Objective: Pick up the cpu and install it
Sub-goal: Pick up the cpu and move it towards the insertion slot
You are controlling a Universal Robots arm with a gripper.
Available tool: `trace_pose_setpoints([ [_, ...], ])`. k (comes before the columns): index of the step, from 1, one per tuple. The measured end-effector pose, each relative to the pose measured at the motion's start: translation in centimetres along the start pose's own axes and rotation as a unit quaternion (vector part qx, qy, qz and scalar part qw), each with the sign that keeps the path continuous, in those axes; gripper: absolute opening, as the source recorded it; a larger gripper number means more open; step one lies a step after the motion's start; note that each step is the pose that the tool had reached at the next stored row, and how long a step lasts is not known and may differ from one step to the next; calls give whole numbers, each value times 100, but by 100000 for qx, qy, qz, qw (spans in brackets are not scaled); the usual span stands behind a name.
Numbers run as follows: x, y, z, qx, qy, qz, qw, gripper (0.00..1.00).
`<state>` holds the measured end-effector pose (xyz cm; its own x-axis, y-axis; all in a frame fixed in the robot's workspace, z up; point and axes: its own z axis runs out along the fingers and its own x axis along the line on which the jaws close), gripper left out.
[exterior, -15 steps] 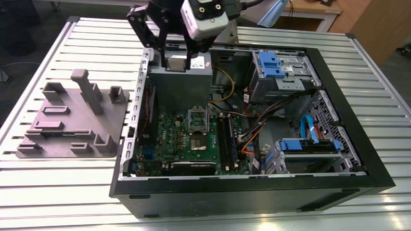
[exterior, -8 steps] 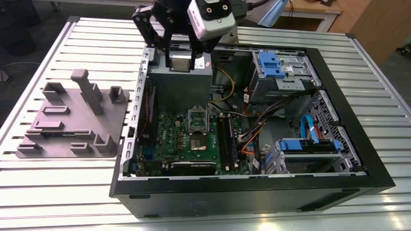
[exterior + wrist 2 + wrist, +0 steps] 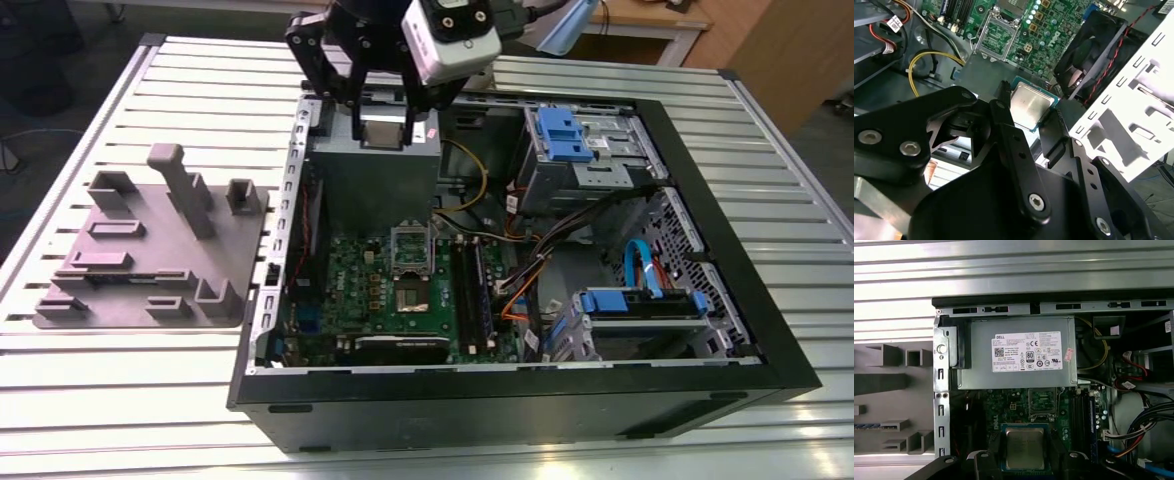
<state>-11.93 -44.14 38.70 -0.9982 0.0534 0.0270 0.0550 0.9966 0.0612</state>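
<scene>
My gripper (image 3: 380, 130) hangs over the back of the open computer case (image 3: 721, 300), above the grey power supply box (image 3: 374, 185). It is shut on the cpu (image 3: 382, 135), a small square chip with a silvery top, held flat between the black fingers (image 3: 1004, 107). Both wrist views show the cpu (image 3: 1029, 102) (image 3: 1025, 447) clamped by its edges. Below and ahead lies the green motherboard (image 3: 354, 290) with its cpu socket (image 3: 411, 290) (image 3: 998, 36) (image 3: 1043, 402); the socket's metal frame stands raised.
A grey fixture plate (image 3: 147, 250) with upright blocks lies on the slatted table at the exterior view's left. Inside the case are blue-tabbed drive bays (image 3: 574, 135), bundled cables (image 3: 534, 270), memory slots (image 3: 470, 280) and a black fan (image 3: 1094, 50).
</scene>
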Motion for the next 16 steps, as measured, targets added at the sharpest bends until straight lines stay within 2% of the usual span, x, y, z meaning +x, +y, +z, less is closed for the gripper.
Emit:
trace_pose_setpoints([
  [8,-57,3,-1,-1,0,2,100000,47],
  [16,-164,7,-4,-3,1,8,100000,47],
])
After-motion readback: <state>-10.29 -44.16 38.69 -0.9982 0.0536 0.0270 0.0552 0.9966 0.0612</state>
